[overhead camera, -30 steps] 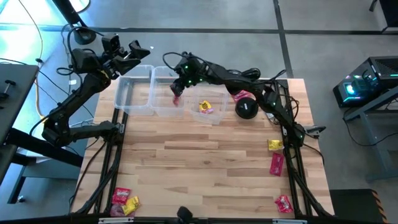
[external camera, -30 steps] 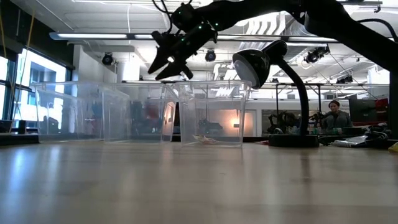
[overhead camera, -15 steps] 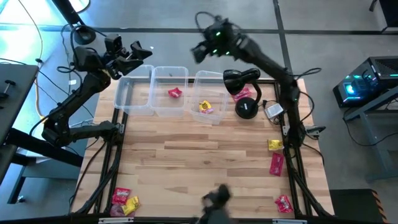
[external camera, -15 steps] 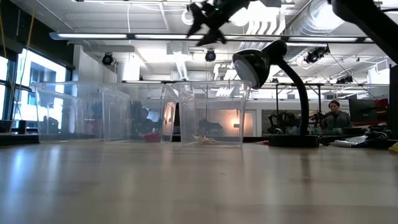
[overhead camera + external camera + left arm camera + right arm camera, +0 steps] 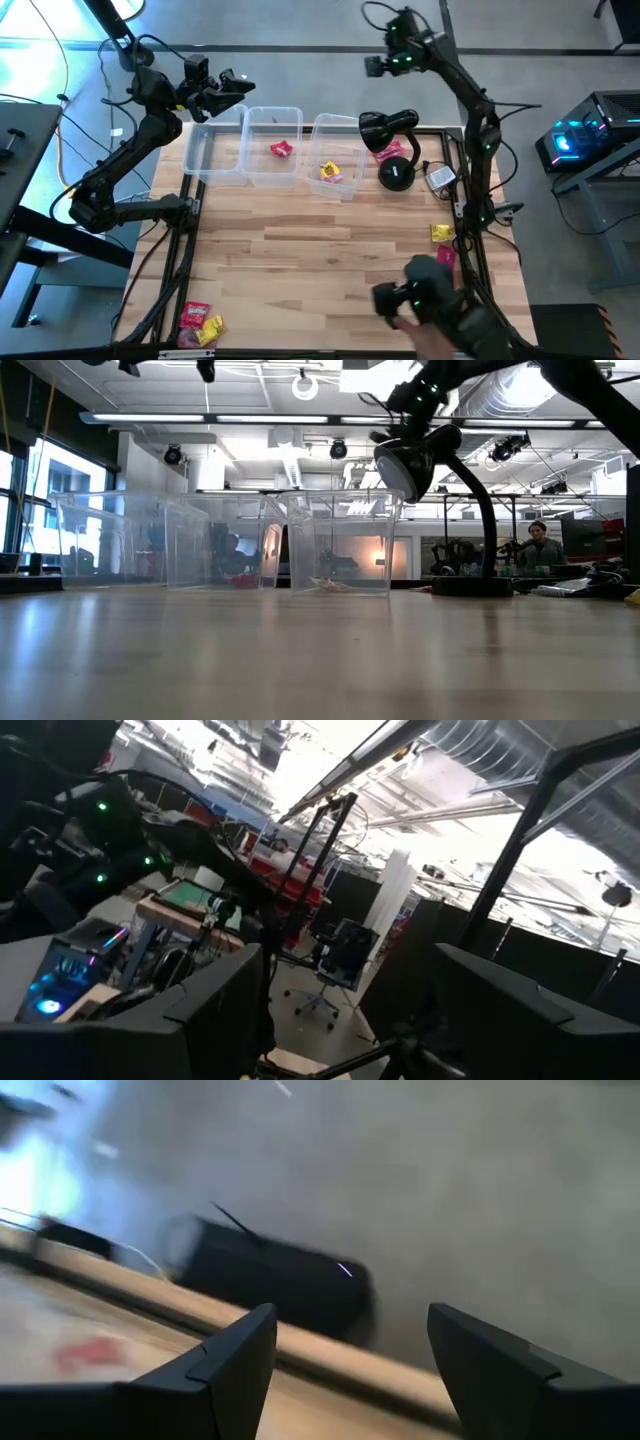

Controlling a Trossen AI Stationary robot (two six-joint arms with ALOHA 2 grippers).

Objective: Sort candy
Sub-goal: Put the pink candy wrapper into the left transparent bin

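Three clear tubs (image 5: 272, 148) line the far edge of the surface (image 5: 330, 260): a red candy (image 5: 281, 150) lies in the middle tub and a yellow candy (image 5: 330, 172) in the right one, beside the black desk lamp (image 5: 392, 150). More candies lie along the right edge (image 5: 441, 232) and at the near left corner (image 5: 199, 322). The right gripper (image 5: 376, 66) hangs high beyond the far edge, fingers apart and empty, and the left gripper (image 5: 232, 86) hovers above the far left corner, fingers apart.

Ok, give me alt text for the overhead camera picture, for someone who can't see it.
Three clear tubs stand in a row at the far edge of a wooden table: the middle one holds a red candy, the right one a yellow candy. More candies lie near the table's corners, a black desk lamp stands beside the tubs, and both arms are raised beyond the far edge.
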